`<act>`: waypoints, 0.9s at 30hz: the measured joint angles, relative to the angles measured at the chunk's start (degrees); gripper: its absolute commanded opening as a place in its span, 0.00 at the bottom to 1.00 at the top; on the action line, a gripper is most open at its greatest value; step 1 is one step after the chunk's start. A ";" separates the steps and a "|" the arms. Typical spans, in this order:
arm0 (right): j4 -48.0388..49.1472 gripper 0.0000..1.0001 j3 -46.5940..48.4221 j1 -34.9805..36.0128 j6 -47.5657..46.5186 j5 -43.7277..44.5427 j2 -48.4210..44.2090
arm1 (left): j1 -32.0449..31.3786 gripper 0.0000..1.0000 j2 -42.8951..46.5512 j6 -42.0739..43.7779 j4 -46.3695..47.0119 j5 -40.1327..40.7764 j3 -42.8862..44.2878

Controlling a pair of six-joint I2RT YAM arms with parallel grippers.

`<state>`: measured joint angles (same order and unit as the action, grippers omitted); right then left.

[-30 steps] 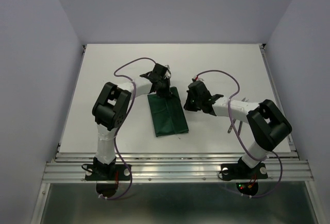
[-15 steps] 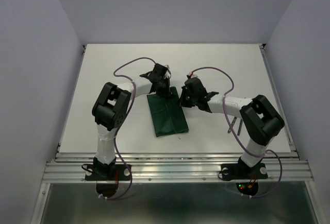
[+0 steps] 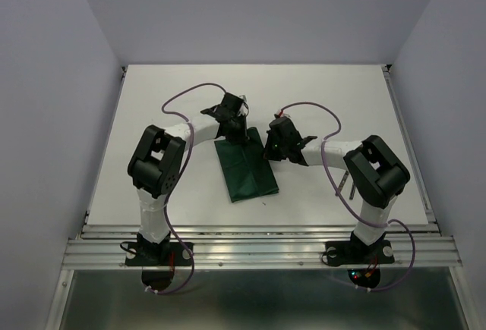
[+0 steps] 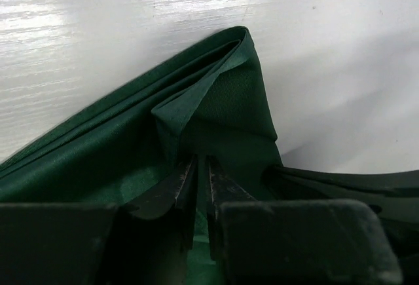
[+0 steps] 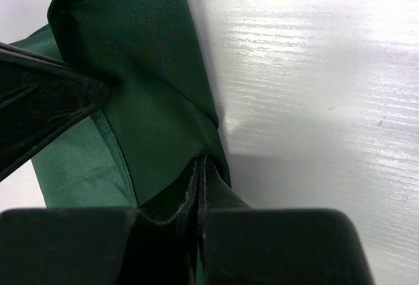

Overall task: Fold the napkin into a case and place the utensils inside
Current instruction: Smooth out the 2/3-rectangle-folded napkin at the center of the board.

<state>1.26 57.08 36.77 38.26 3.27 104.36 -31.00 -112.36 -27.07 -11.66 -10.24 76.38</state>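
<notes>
Utensils (image 3: 350,187): near right, half hidden by my right arm, well apart at 3 o'clock from the cloth.
Napkin (image 3: 247,172): a folded strip mid-table, long axis 6 to 12 o'clock.
Right gripper (image 5: 200,167): clamped on the right long edge.
Left gripper (image 4: 198,170): at the middle of the far end, fingers a sliver apart; I can't tell whether it's gripping.
Next move: the cloth lies toward 6 o'clock from both.
</notes>
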 measured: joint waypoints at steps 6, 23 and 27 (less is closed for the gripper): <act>0.00 0.01 0.00 0.00 0.15 0.00 0.00 | 0.00 0.06 2.51 0.28 -0.26 -1.20 -1.05; 0.02 0.01 0.00 0.00 0.17 -0.04 0.00 | 0.39 0.00 1.46 -1.81 0.55 -1.86 4.39; 0.04 0.01 0.00 0.00 0.22 -0.04 0.00 | 0.74 0.00 0.20 -2.40 0.83 -1.01 4.44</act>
<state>1.30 57.08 36.77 38.48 3.22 104.36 -30.26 -112.16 -29.47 -10.83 -11.25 80.82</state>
